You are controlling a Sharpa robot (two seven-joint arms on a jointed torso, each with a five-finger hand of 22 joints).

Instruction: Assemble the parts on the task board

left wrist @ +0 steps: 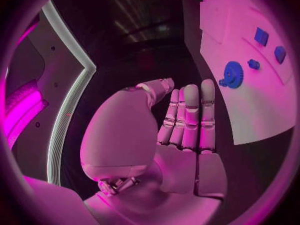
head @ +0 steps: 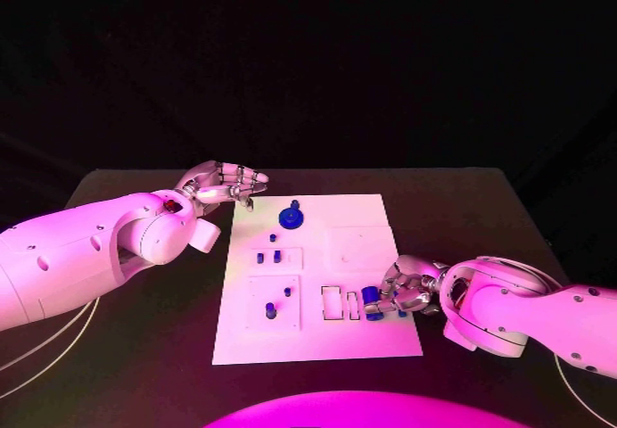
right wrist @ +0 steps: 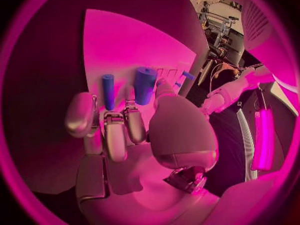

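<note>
Head view: flat white task board (head: 347, 339) with toothed blue gear (head: 291, 217).

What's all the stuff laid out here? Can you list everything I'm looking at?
Table: one, black, under everything.
Task board: one, white plate, middle of the table.
Gear: one, blue, far end of the board, near the left hand.
Small parts: several, blue, along the board's left half.
Cylinder parts: two, blue, at the right hand's fingertips, by the board's near right edge.
Left hand: one, silver, holds nothing, at the board's far left corner.
Right hand: one, silver, at the cylinder parts; grip unclear.
</note>
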